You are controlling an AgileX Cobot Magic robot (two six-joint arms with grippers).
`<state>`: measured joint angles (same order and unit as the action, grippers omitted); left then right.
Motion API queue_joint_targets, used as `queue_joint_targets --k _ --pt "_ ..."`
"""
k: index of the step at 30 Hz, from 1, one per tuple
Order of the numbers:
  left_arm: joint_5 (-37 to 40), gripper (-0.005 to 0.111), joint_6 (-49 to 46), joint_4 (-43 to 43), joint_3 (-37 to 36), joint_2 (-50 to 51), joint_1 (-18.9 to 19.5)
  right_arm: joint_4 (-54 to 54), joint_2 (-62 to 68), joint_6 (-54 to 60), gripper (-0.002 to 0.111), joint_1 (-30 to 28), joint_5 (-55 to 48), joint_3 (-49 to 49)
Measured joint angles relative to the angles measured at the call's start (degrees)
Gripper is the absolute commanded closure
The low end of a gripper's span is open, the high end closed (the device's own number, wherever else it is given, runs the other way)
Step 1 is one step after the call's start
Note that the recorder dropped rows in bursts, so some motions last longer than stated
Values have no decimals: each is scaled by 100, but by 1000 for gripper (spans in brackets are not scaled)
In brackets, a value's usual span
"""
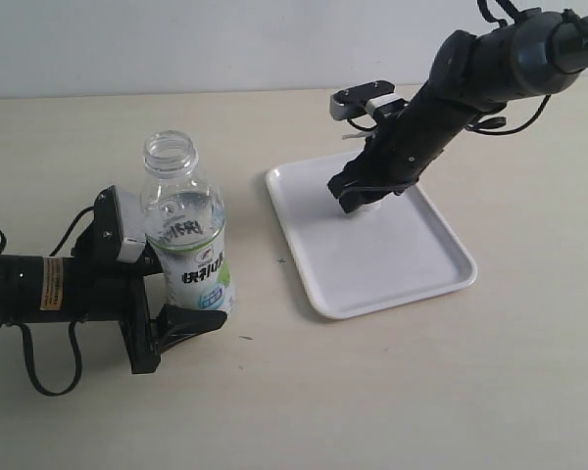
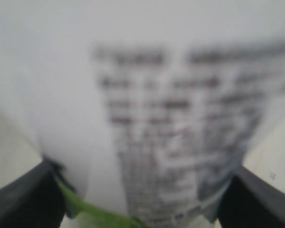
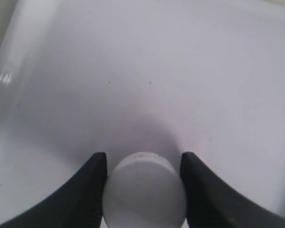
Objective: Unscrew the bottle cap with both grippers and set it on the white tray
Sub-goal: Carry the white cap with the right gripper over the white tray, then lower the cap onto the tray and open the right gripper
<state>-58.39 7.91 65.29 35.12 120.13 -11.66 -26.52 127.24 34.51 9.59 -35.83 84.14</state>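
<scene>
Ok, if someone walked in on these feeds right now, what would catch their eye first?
Probably the bottle: it stands upright on the left of the table with its neck open and no cap, clamped low on its label by the left gripper. Next, the right gripper, reaching down over the white tray with the bottle cap pinched between its fingers, low above the tray floor.

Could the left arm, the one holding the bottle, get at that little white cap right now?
Probably not. The left gripper is closed around the bottle, so it isn't free, and the bottle cap is pinched in the right gripper over the white tray.
</scene>
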Motion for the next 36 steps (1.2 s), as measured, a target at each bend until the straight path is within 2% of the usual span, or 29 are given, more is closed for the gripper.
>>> queue_joint_targets --k 10,24,27,36 --pt "0 107 0 10 0 0 0 71 85 13 72 0 234 58" --pt "0 107 0 10 0 0 0 71 85 22 41 0 268 58" --pt "0 107 0 10 0 0 0 110 85 22 38 0 268 58" --pt "-33 107 0 10 0 0 0 284 -129 -70 38 0 61 35"
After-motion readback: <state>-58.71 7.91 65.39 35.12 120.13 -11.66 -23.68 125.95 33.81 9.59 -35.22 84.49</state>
